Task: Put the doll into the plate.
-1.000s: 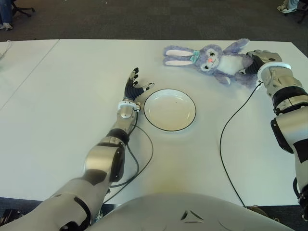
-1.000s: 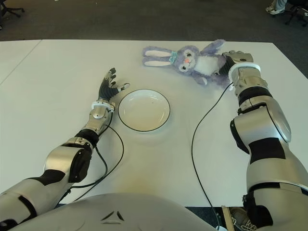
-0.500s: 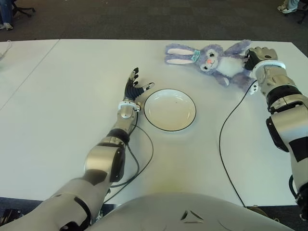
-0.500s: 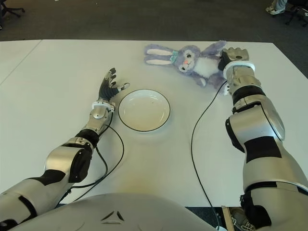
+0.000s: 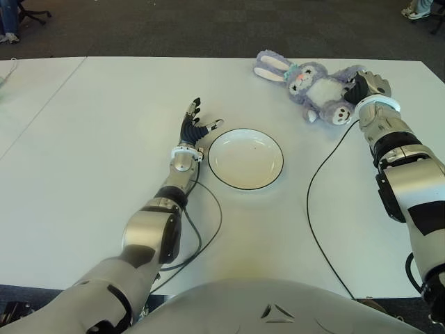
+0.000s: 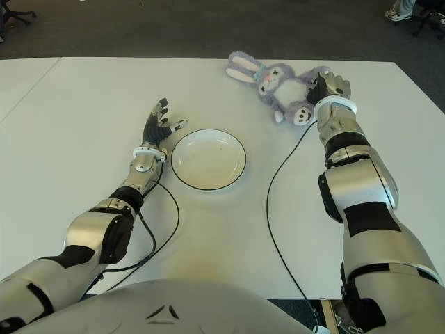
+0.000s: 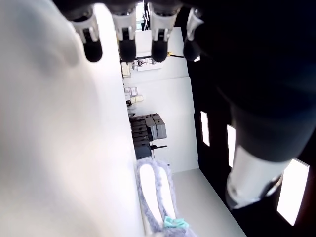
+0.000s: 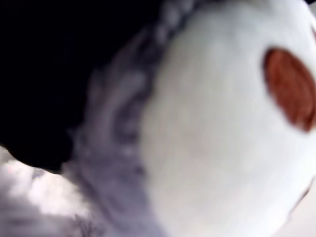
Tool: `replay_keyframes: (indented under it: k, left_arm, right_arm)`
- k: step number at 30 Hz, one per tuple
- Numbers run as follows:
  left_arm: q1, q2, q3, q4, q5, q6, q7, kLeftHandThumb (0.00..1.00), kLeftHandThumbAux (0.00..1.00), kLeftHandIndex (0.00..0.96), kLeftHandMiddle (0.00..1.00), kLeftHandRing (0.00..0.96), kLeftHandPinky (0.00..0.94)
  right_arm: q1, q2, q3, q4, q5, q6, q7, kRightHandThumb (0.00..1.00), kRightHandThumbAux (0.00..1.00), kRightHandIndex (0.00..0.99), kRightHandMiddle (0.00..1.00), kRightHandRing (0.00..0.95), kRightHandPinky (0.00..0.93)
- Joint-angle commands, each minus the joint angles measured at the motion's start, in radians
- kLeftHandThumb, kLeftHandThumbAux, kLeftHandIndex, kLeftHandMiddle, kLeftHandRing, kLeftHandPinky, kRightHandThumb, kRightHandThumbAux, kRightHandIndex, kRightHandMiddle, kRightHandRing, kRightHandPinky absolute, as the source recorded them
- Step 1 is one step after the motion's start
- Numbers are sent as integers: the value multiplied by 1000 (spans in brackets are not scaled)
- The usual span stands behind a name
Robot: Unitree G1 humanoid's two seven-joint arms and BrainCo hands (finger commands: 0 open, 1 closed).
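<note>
The doll is a purple plush rabbit with a white belly, at the far right of the white table. Its ears point to the far left and its feet toward the front. My right hand is shut on the doll's right side. In the right wrist view the doll's fur and one white foot fill the picture. The white plate with a dark rim stands at the table's middle, holding nothing. My left hand shows just left of the plate, fingers spread and holding nothing.
A black cable trails from my right wrist across the table toward the front edge. Another cable loops beside my left forearm. Beyond the table's far edge are dark floor, a person's shoes and a chair base.
My right hand has moved left with the doll in its grasp. The doll has swung round, its ears now farther right and its feet toward the front. The left hand has not moved.
</note>
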Motion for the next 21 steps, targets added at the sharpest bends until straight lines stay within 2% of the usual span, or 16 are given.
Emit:
replay_keyframes:
  k: [1,11,21]
  left_arm:
    - [181,-60,10,130,-16,128,-36,0,746,16,39,36,56]
    - [180,-63,28,130,-33,135,-44,0,737,25,48,46,72]
    - [178,-63,37,131,-44,137,-56,0,727,37,51,48,66]
  right_arm:
    - [57,32,-82,-5,84,-51,-38,709,709,442,823,823,827]
    - [109,39,-167,-30,169,-169,-63,708,711,441,832,834,828]
    - [130,19,-200,-46,198,-248,-31,707,711,442,831,839,823]
